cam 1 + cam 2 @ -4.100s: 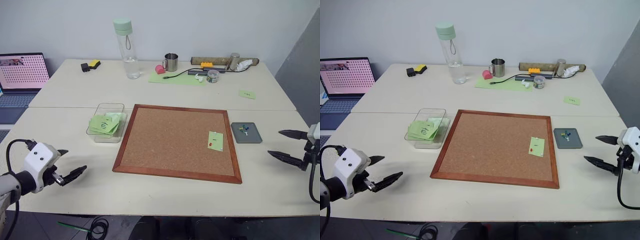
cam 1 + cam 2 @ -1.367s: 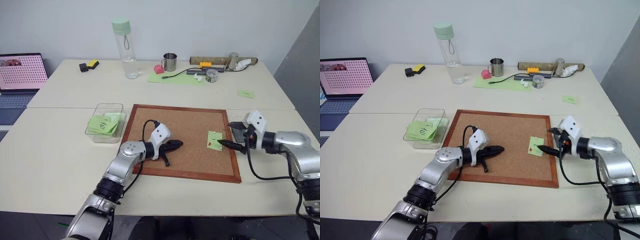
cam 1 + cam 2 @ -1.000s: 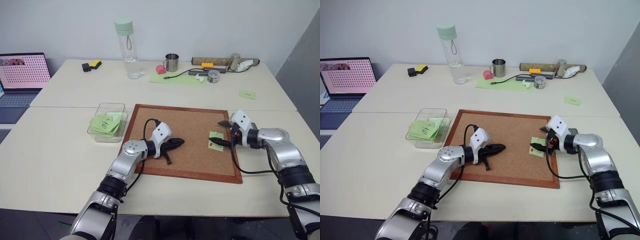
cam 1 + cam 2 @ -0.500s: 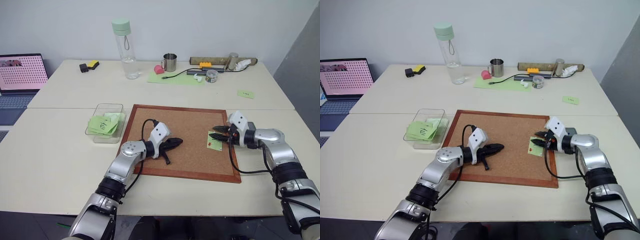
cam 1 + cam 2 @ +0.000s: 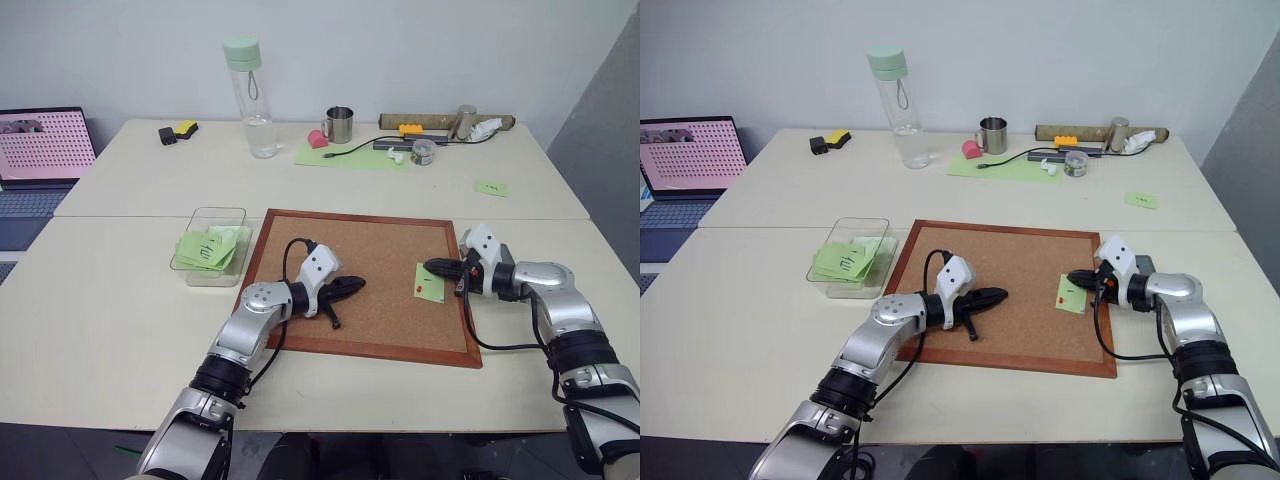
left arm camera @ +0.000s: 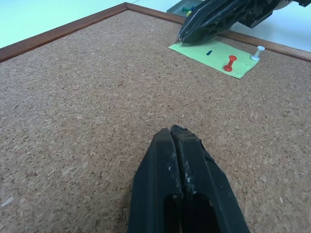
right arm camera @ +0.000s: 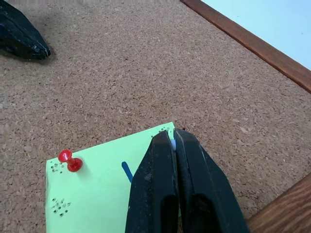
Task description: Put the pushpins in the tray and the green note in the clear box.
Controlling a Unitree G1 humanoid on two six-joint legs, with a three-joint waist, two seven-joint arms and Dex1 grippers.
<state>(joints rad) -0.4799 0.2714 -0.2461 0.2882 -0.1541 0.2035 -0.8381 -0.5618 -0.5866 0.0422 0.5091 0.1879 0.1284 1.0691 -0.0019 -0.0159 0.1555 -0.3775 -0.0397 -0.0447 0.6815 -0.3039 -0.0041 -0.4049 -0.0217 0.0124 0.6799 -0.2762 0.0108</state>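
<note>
note (image 7: 104, 194): pinned flat near the board's (image 5: 330, 250) right edge by a red pin (image 7: 69, 160) | right pincer (image 7: 172, 141): I have it clamped on a white pin at the note's corner, to pull it | left pincer (image 6: 175, 136): shut, empty, resting mid-board | tray (image 5: 1146, 264): just beyond the right wrist, off the board

Green note (image 7: 107, 194) flat on corkboard (image 5: 340, 260), 1 red pushpin (image 7: 69, 160) in it.

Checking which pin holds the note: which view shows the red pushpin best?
The right wrist view: the red pushpin stands large in the green note. The left wrist view shows it smaller; the head views show a red dot.
</note>
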